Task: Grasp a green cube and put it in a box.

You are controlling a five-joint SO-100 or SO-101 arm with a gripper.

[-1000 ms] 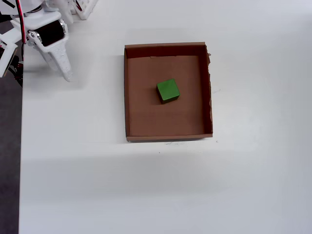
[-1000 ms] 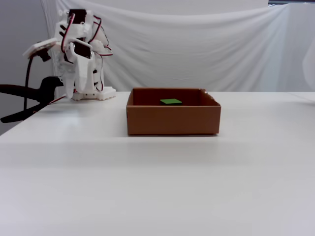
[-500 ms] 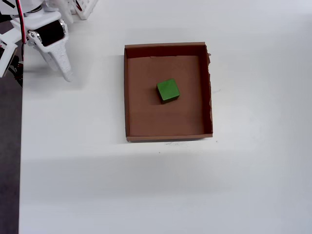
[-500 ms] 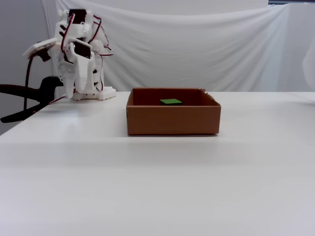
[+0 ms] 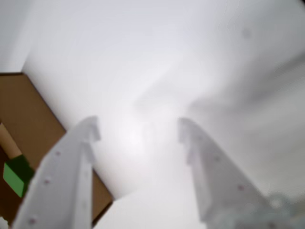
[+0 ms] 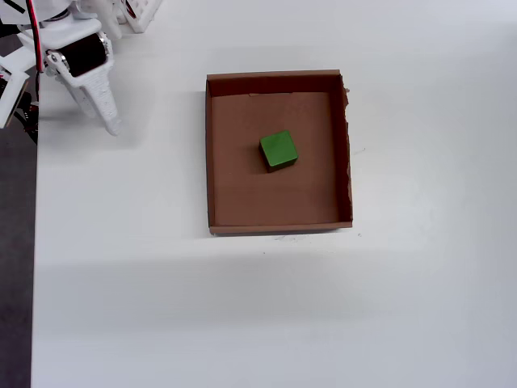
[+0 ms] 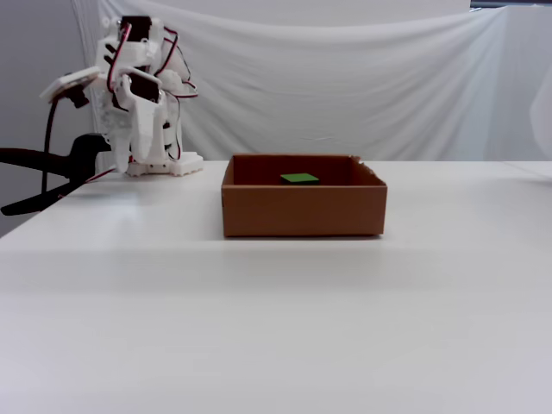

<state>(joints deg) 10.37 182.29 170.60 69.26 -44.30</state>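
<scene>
The cube (image 6: 279, 150) already lies on the floor of the box (image 6: 212, 162), near its middle. The jaws (image 5: 138, 130) are spread and empty above bare counter (image 6: 161, 307), and in the overhead view the cube lies well to their right, so little seems left to do.

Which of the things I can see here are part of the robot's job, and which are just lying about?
Part of the job:
- green cube, already lying inside the box
- box, brown cardboard
- claw, open and empty, off to the side of the box

Just lying about:
- black clamp at the table edge
- white table
- white cloth backdrop
</scene>
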